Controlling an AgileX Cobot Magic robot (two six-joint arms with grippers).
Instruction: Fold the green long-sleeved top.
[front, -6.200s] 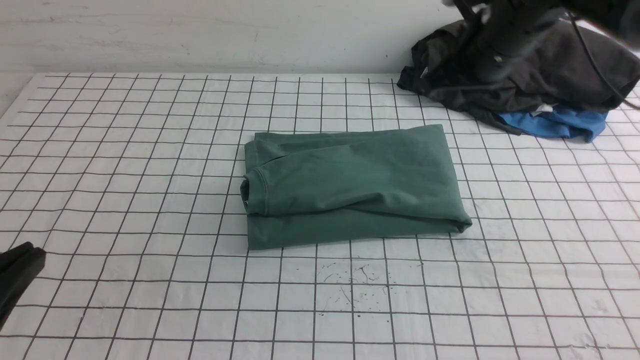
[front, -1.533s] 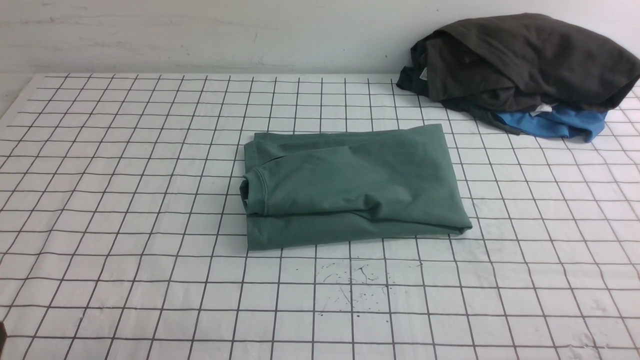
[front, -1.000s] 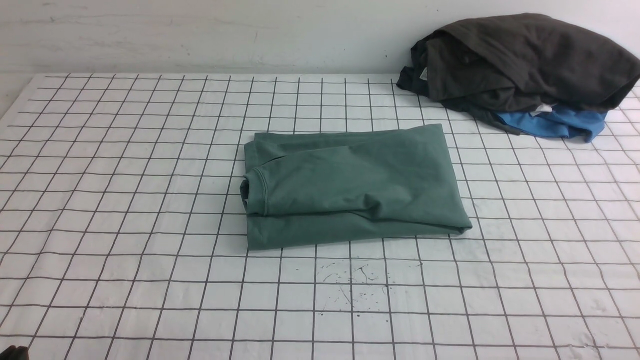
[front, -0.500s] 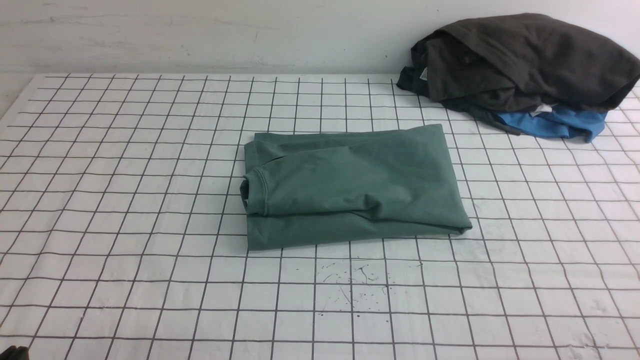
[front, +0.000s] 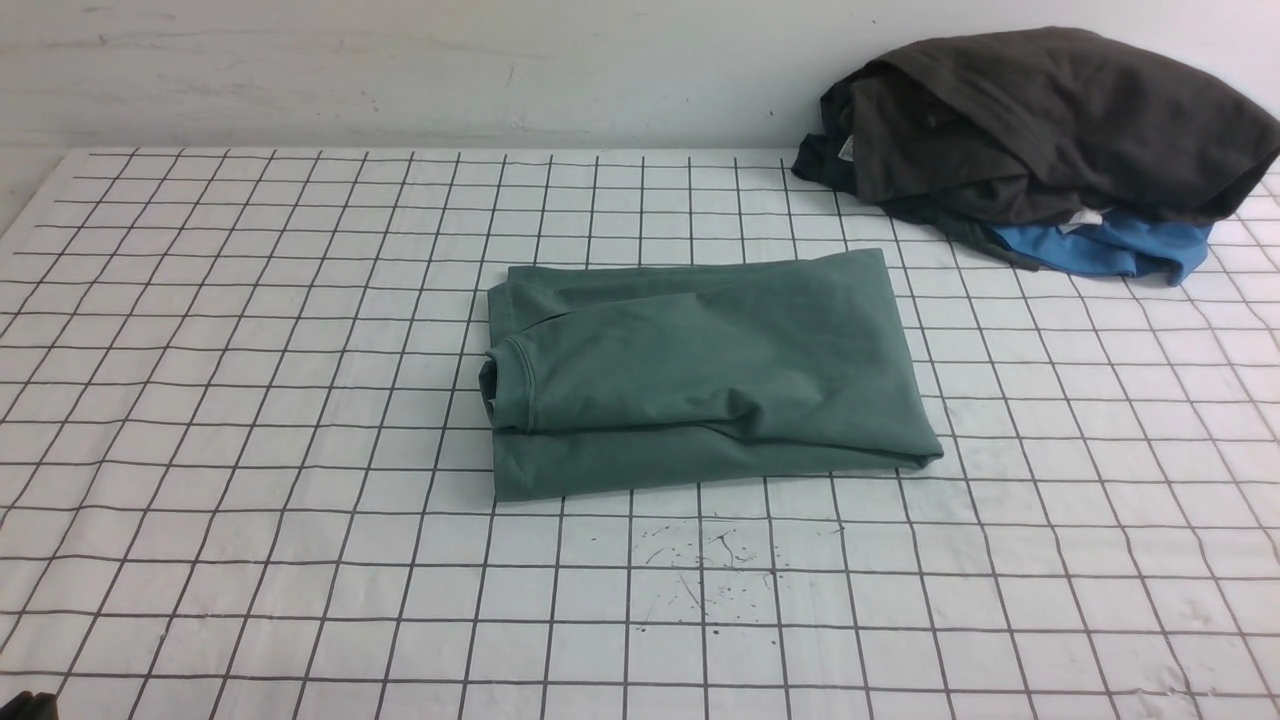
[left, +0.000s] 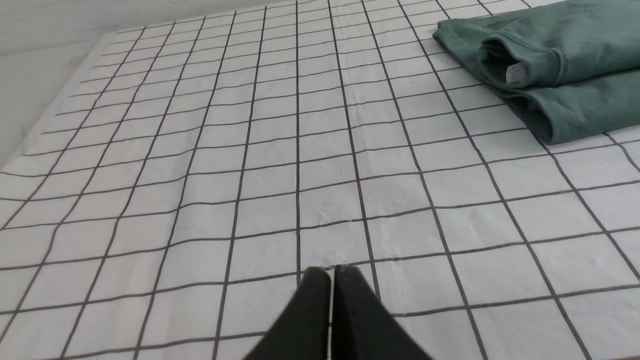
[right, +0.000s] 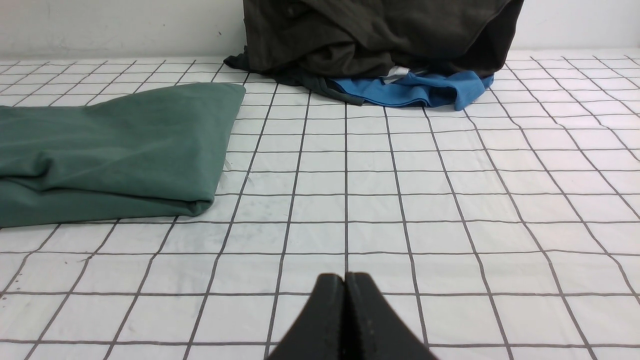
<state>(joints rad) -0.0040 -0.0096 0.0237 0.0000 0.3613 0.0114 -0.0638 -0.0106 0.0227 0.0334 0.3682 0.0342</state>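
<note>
Green top (front: 700, 375) folded mid-table (front: 250, 330); dark garments (front: 1040, 120) over blue one (front: 1110, 248) at far right corner. Left gripper (left: 331, 272) and right gripper (right: 345, 277) closed, empty, apart from top.

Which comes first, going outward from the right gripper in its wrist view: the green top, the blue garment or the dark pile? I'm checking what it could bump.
From the right gripper, shut and empty:
1. Green top, nearest, folded on the table.
2. Blue garment, farther back, under the pile's edge.
3. Dark pile, farthest, against the wall.
</note>
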